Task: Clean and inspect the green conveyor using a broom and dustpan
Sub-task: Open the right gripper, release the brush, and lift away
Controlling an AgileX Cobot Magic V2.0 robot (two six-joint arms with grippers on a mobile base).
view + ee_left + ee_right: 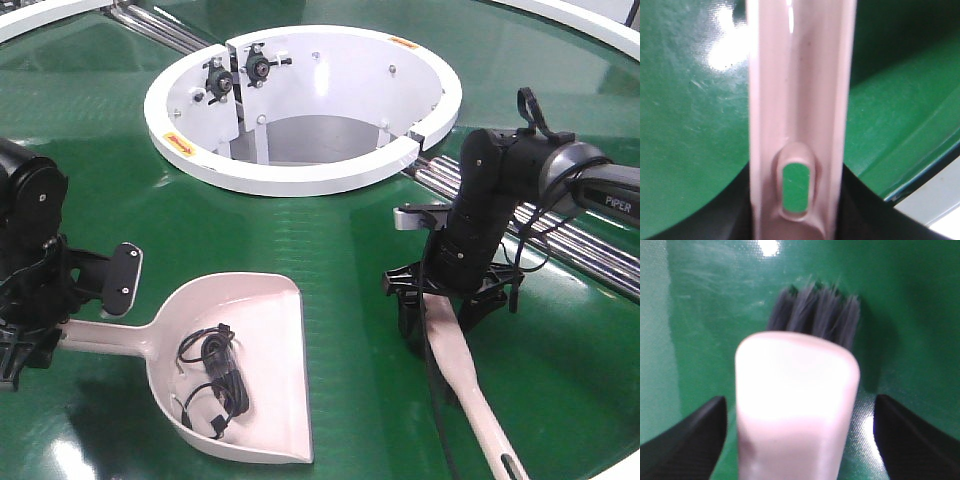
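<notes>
green conveyor desk (340, 250) all round, glossy, w/ a white ring (300, 180) far-centre and steel rollers (570, 245) to the right. near left, the pink dustpan (270, 330) lies flat on the belt, mouth toward the near right, black cable (215, 375) coiled inside. left fingers (122, 280) are closed on its handle, which runs straight btwn them in the wrist view. right fingers (690, 440) are open either side of the pink broom (455, 355) near its head, dark bristles (815, 310) down on the green just right of the pan, handle slanting to the near right.
</notes>
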